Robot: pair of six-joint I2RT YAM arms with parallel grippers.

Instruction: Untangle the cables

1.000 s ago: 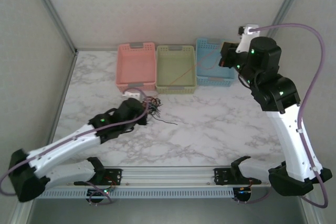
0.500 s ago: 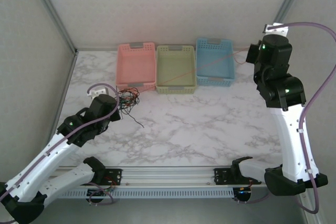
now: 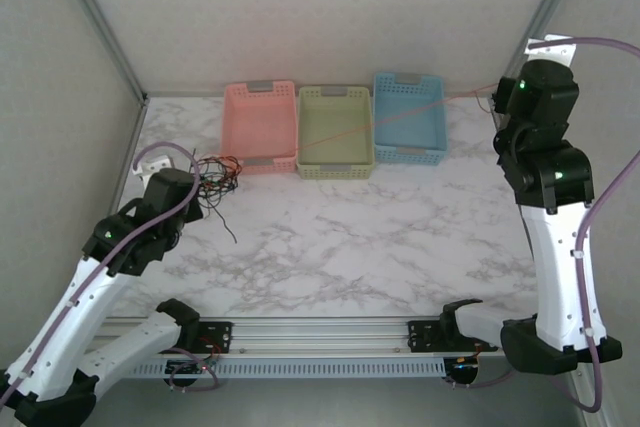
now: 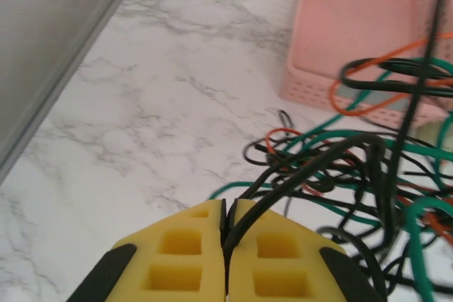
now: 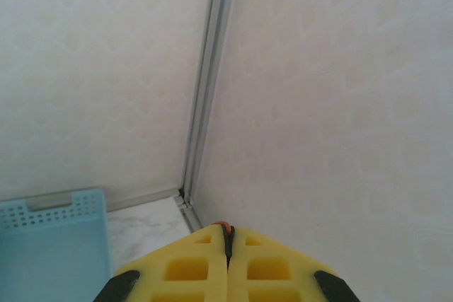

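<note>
The left hand point(image 4: 226, 225), pads pressed together on dark strands of the clump of cables point(image 3: 218, 175), has hauled it from mid-surface toward the left edge, beside the pink basket point(image 3: 260, 87). The right hand point(image 5: 228, 235), pinching a red cable point(image 3: 340, 135), has risen toward the far right corner, drawing it taut across the baskets, so one strand is probably coming free. Whether its far end has left the knot is too fine to tell.

Cables point(image 3: 215, 172) red/green/blk; pink basket point(image 3: 258, 127), yel-green basket point(image 3: 335, 112), blue basket point(image 3: 410, 137); table point(image 3: 400, 237) wht/grey marble.
</note>
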